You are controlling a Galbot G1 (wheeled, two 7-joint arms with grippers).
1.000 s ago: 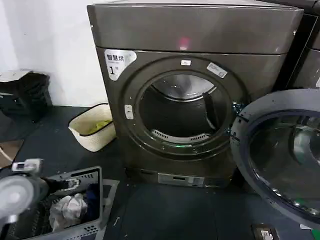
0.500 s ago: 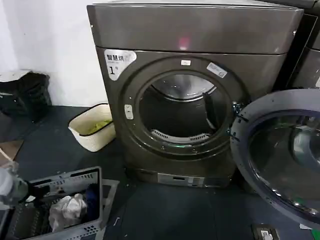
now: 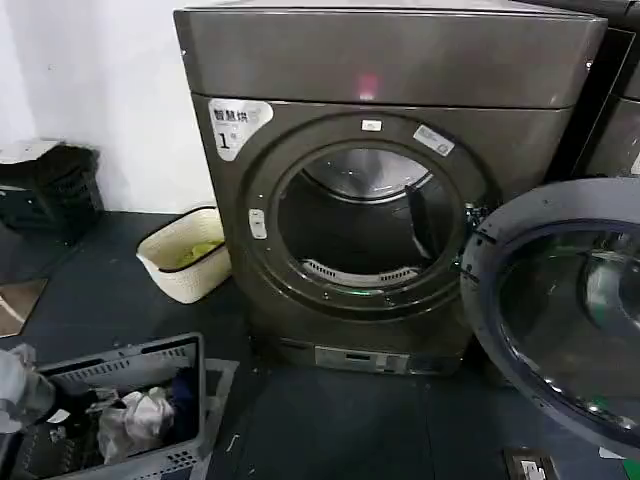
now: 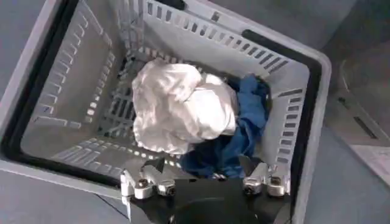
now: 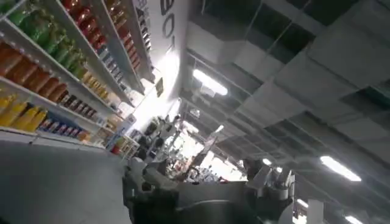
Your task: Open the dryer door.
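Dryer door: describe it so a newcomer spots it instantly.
Start at the big grey-bronze dryer with the white "1" sticker, its round opening exposed. The dryer door hangs swung open at the dryer's right side: a round porthole of dark glass in a grey rim, unlike the fixed ring around the opening.

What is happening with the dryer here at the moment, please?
The dryer stands with its round opening exposed: the dryer door is already swung wide open to the robot's right. Nothing is touching it now. The left hand hangs with its fingers spread above a grey laundry basket holding white and blue clothes, down at the robot's left. The right hand points roughly level, out across the room.
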